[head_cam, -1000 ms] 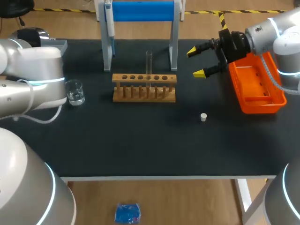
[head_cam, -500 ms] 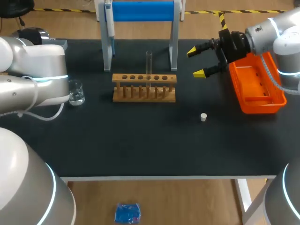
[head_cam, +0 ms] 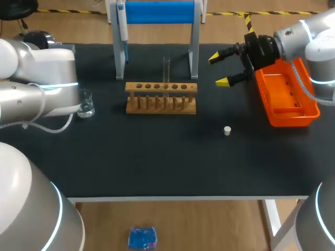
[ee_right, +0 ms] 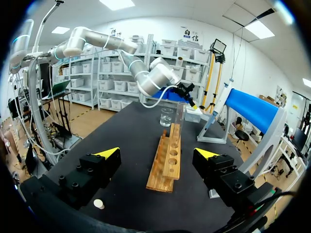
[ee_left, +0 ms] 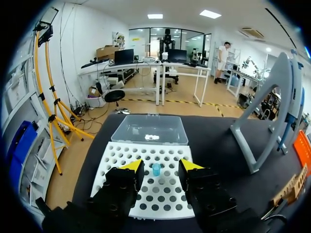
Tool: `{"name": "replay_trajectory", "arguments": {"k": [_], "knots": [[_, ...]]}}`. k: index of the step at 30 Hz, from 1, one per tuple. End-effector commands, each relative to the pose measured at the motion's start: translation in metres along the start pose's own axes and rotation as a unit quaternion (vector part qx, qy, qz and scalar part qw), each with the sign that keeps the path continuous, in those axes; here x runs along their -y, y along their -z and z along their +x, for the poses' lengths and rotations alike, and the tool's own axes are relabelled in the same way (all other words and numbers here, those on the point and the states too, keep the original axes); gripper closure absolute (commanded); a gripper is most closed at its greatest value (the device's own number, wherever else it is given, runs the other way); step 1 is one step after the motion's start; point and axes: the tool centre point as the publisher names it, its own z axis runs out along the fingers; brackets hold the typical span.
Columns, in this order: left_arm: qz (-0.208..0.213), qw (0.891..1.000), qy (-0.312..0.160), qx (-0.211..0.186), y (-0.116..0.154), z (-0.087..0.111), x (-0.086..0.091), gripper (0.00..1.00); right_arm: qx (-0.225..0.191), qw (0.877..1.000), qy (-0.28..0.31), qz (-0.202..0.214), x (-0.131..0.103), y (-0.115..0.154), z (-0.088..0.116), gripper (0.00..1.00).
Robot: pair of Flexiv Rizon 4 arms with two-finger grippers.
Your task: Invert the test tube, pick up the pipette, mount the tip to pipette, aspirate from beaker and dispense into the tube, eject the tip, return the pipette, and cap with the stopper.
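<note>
A clear test tube (head_cam: 166, 68) stands upright in the wooden rack (head_cam: 161, 98). The pipette (head_cam: 122, 21) hangs on the blue stand (head_cam: 157, 13). In the left wrist view my left gripper (ee_left: 160, 167) is open above the white tip rack (ee_left: 116, 158), with a single blue tip (ee_left: 156, 169) between its fingers, untouched. In the head view my left arm (head_cam: 42, 91) hides this gripper and part of the glass beaker (head_cam: 86, 104). My right gripper (head_cam: 224, 69) hangs open to the right of the rack, holding nothing. The white stopper (head_cam: 227, 130) lies on the mat.
An orange bin (head_cam: 287, 94) sits at the table's right edge, beside my right arm. A clear lid box (ee_left: 149, 130) lies just beyond the tip rack. The stand's grey legs (head_cam: 194, 47) rise behind the wooden rack.
My left arm has shifted a little to the right and now covers the beaker's left side. My right arm has not moved.
</note>
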Motion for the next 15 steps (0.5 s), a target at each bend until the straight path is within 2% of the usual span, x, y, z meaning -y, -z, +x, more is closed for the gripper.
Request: {"name": "replay_trajectory", "arguments": {"k": [1,15], "knots": [[-0.001,1.000,0.001,0.004,-0.0044,0.0005,0.0003,0.56,-0.001,1.000,0.000,0.001,-0.0004,0.0006,0.0001,0.00],[0.000,1.000,-0.002,0.011,-0.0049,-0.0042,0.0017,0.57,-0.001,1.000,0.000,0.001,-0.0004,0.0006,0.0001,0.00]]}}
